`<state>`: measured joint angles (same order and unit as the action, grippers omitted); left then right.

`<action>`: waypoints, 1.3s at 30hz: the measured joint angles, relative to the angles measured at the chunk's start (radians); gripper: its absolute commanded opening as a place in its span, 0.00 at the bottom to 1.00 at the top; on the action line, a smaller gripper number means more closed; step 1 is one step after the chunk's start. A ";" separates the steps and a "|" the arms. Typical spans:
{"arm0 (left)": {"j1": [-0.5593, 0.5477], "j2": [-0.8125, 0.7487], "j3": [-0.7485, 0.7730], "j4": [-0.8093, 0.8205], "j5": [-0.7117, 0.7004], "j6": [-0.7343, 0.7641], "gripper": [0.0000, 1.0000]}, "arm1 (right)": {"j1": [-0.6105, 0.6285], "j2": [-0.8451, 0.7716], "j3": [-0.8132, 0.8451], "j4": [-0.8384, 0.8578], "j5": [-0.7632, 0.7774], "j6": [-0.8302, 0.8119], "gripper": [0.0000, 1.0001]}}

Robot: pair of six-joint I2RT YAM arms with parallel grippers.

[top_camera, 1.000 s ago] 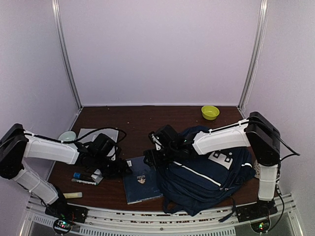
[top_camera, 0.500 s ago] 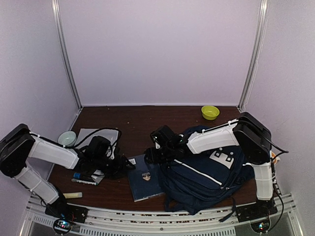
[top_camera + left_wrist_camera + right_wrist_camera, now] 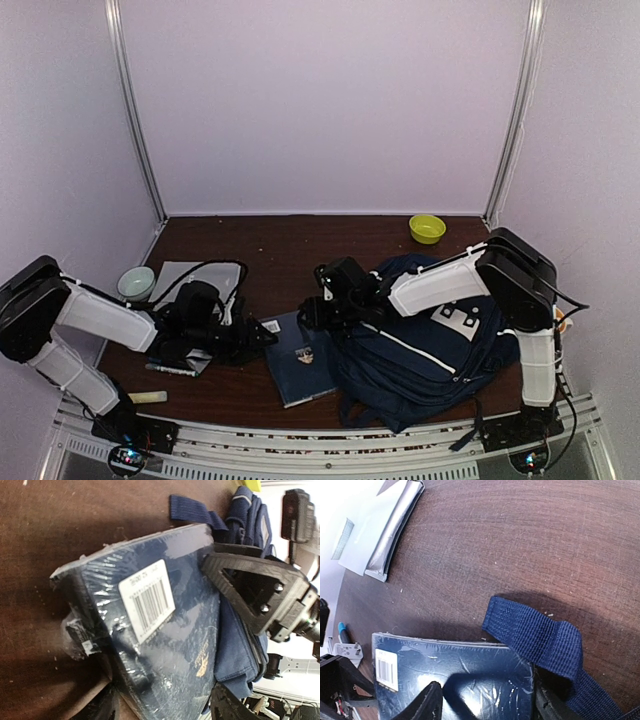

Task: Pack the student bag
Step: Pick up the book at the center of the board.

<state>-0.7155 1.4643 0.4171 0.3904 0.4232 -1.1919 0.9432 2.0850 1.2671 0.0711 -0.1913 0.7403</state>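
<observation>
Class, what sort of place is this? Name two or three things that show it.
Probably a robot test cell, not a classroom: a left arm and right arm bolted at the near edge of the table, plain pale walls framed by metal posts, and a student bag and book laid out.

book (image 3: 300, 362): on worktop (image 3: 280, 250), between left tool (image 3: 258, 335) and right tool (image 3: 312, 315)
student bag (image 3: 430, 350): right of right tool, touching book

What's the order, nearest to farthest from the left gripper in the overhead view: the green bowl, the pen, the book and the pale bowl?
From the left gripper:
1. Book, right at its fingertips.
2. Pen, on its left, toward the near edge.
3. Pale bowl, by the left edge, farther back.
4. Green bowl, far right corner.
</observation>
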 measured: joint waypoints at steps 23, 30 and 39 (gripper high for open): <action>-0.007 -0.067 0.050 -0.001 -0.016 0.045 0.64 | -0.047 -0.010 -0.114 0.263 -0.118 0.254 0.57; -0.010 -0.074 0.154 -0.054 -0.027 0.058 0.64 | -0.035 -0.037 -0.106 0.343 -0.203 0.314 0.57; -0.003 -0.098 0.188 -0.145 -0.068 0.110 0.15 | -0.035 -0.091 -0.095 0.303 -0.210 0.299 0.56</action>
<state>-0.7189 1.3663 0.6056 0.2459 0.3550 -1.0821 0.9077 1.9938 1.1717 0.3744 -0.4015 1.0393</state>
